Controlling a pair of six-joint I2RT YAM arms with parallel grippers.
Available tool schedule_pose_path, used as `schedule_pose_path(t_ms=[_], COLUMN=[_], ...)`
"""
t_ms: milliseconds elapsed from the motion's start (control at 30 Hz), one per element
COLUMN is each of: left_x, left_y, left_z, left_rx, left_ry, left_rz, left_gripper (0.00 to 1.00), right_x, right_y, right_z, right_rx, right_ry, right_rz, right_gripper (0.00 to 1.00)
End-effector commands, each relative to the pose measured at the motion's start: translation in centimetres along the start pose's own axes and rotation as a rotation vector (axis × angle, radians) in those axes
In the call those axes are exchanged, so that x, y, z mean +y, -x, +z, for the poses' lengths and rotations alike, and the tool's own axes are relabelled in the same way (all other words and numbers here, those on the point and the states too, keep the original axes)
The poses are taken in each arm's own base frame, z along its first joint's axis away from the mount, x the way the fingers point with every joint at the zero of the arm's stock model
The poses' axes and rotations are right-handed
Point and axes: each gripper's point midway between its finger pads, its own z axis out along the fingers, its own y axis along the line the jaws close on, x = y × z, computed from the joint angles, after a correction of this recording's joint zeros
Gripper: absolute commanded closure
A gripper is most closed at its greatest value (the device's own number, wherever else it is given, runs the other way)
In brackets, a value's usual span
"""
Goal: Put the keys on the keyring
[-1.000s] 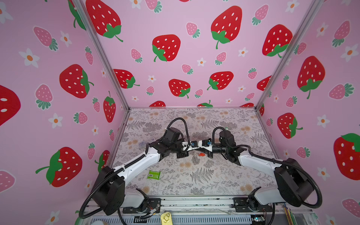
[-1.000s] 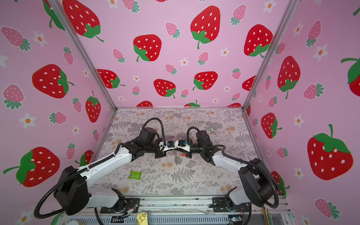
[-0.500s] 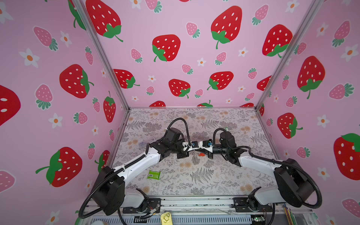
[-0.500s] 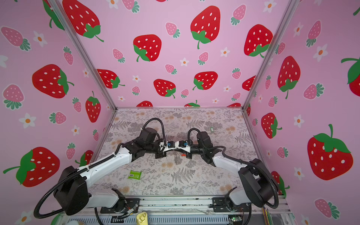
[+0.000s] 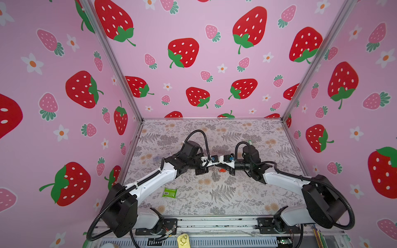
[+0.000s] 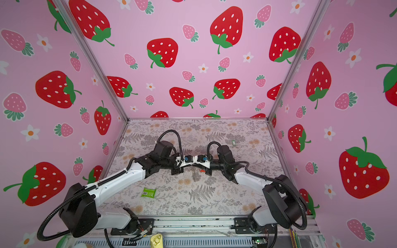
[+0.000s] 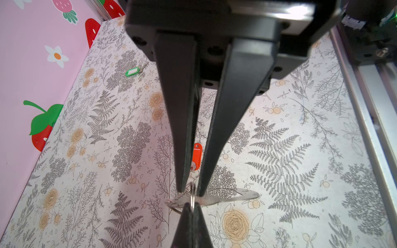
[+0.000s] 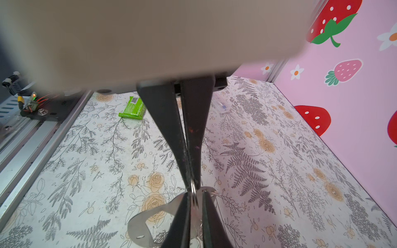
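So this looks like the fiddly threading step. Both arms come in from the front rail with elbows swung out wide and forearms angled inward, so the two grippers meet nose to nose above the middle of the table [image 5: 214,199]. The left gripper [image 7: 191,207] has its jaws pressed together on the keyring [image 7: 193,198], pinching the thin metal ring edge-on. A flat metal tab [image 8: 150,214] dangles off the ring, clear of the surface. The right gripper [image 8: 195,194] comes at it from the opposite side with jaws only a sliver apart, straddling that same ring. Honestly I can't tell from these angles whether it's actually biting the wire or just bracketing it. The red key tag [image 7: 196,153] shows just behind the right gripper's fingers, its little ring end turned toward the keyring. The green key tag [image 7: 132,71] lies flat on the table well apart, out past the right arm, with nothing near it. The green packet [image 8: 133,108] near the front is just clutter. My guess is the next move needs the left to keep the ring dead steady while the right works the coil open and feeds a key on. That's a tiny, precise nudge, and one slip twists the ring out of the pinch.
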Motion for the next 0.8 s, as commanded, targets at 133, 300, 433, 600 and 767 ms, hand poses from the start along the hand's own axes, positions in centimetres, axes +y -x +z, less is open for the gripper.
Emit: schedule_pose_path(t_ms=[133, 300, 433, 600, 767], left_x=[-0.56, -0.58, -0.70, -0.76, -0.80], left_y=[1.68, 1.91, 1.92, 1.96, 1.81], left_z=[-0.44, -0.43, -0.37, -0.20, -0.02], left_rx=[-0.058, -0.075, -0.081, -0.090, -0.089], left_ry=[-0.016, -0.017, -0.021, -0.026, -0.027], left_rz=[0.013, 0.002, -0.006, -0.006, -0.002], left_gripper=[1.00, 1.00, 1.00, 1.00, 1.00], right_x=[0.99, 1.06, 1.20, 1.47, 1.57], right_y=[-1.16, -1.21, -1.25, -1.13, -0.83], right_z=[0.40, 0.50, 0.60, 0.56, 0.53], right_rx=[0.028, 0.023, 0.017, -0.001, -0.023], right_ry=[0.030, 0.039, 0.043, 0.053, 0.053], right_rz=[0.032, 0.036, 0.037, 0.034, 0.031], right_gripper=[0.85, 0.85, 0.89, 0.97, 1.00])
